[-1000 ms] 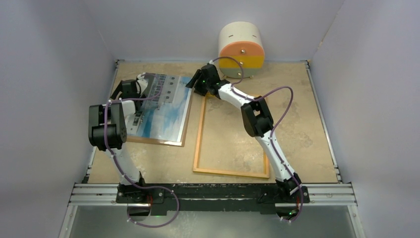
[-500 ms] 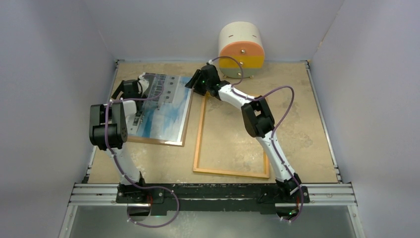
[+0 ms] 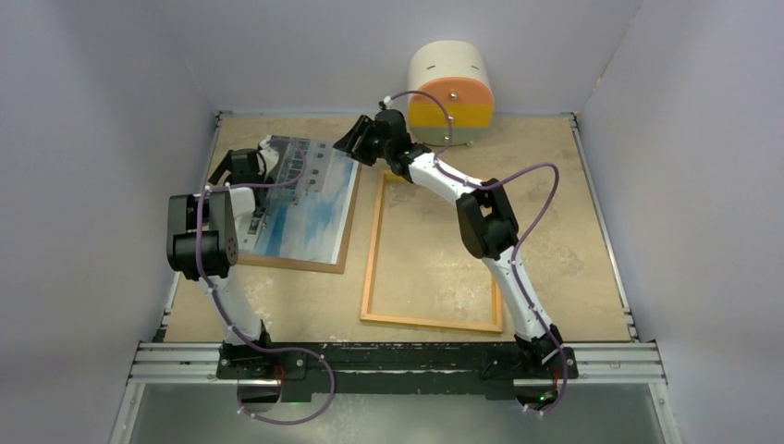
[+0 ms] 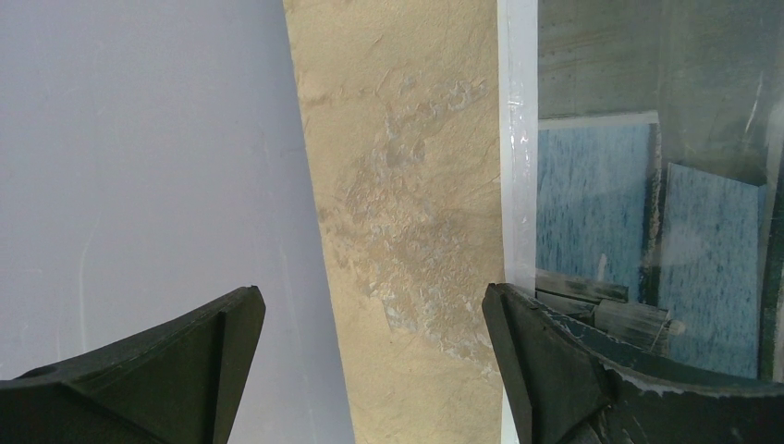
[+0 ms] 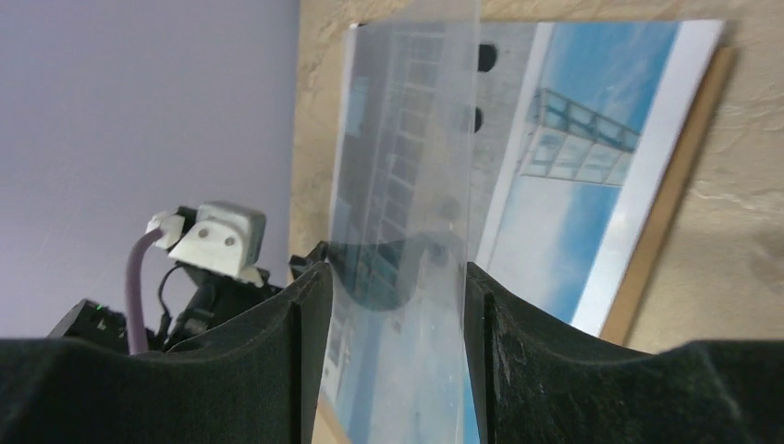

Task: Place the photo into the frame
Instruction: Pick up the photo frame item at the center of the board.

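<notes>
**Photo on its board, frame beside it, right hand at a clear pane**

Your photo (image 3: 305, 199) lies flat, picture up, on the brown backing board (image 3: 349, 227) at the left, and the frame (image 3: 373, 250) lies just beside it on the tabletop (image 3: 555, 203), wood side up. Your left hand (image 3: 238, 166) hangs wide and empty over the photo's far left edge. Your right hand (image 5: 398, 277) stands half-closed about a clear pane (image 5: 407, 139) near the photo's far right corner; whether its fingers bear on the pane cannot be told. Expect the print to be light, floppy and slick, lying flush to the board. Take it by the white border at a corner, gently, so it does not crease. Treat the pane as brittle and slippery.
</notes>
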Controlling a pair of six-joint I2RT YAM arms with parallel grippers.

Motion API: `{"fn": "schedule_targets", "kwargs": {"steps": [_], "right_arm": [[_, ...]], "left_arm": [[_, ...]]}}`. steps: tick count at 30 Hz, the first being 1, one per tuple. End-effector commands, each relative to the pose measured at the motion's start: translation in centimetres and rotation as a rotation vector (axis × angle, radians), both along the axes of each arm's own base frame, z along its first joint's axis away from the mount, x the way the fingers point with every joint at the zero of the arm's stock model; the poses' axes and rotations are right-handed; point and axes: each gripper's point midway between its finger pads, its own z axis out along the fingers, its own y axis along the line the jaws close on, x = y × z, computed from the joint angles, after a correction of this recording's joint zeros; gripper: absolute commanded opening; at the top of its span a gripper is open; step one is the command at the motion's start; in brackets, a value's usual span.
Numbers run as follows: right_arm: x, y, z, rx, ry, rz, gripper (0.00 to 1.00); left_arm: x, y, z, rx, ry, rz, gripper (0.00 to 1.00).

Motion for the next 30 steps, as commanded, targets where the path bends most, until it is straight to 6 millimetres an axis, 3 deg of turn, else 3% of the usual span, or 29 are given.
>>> {"fn": "schedule_targets", "kwargs": {"steps": [1, 9, 11, 12, 16, 18, 21, 24, 25, 27, 30], "right_arm": [[-2.0, 3.1, 1.5, 0.124, 0.013, 0.123, 0.55], [-2.8, 3.3, -1.8, 0.133, 0.079, 0.137, 0.51], [-2.8, 3.1, -1.9, 0.124, 0.084, 0.129, 0.41], [-2.8, 3.1, -1.7, 0.119, 0.085, 0.129, 0.3], [-3.6, 2.5, 0.6, 0.094, 0.065, 0.161, 0.02], [-4.1, 1.6, 2.0, 0.073, 0.063, 0.185, 0.0], [-5.5, -1.2, 3.4, 0.055, 0.091, 0.219, 0.0], [-7.8, -5.5, 3.7, 0.006, 0.153, 0.236, 0.0], [-9.0, -7.0, 4.8, 0.002, 0.15, 0.245, 0.0], [-11.1, -10.2, 4.2, -0.06, 0.184, 0.246, 0.0], [-14.9, -15.0, 2.4, -0.187, 0.244, 0.258, 0.0]], "left_arm": [[-4.8, -3.4, -7.7, -0.148, 0.279, -0.08, 0.98], [-5.0, -3.7, -7.7, -0.259, 0.314, -0.064, 0.97], [-5.0, -3.6, -7.5, -0.268, 0.314, -0.064, 0.97], [-5.0, -3.6, -7.5, -0.275, 0.315, -0.061, 0.97], [-4.4, -2.6, -5.6, -0.306, 0.297, -0.04, 0.98], [-3.6, -2.1, -3.0, -0.334, 0.268, -0.039, 1.0], [-1.8, -1.4, 2.3, -0.344, 0.187, -0.055, 1.0], [-1.1, -1.4, 6.6, -0.341, 0.13, -0.075, 1.0], [-0.9, -1.7, 7.8, -0.348, 0.112, -0.088, 1.0], [-1.0, -2.8, 9.2, -0.364, 0.103, -0.116, 1.0], [-1.8, -5.9, 9.1, -0.351, 0.143, -0.176, 1.0]]}}
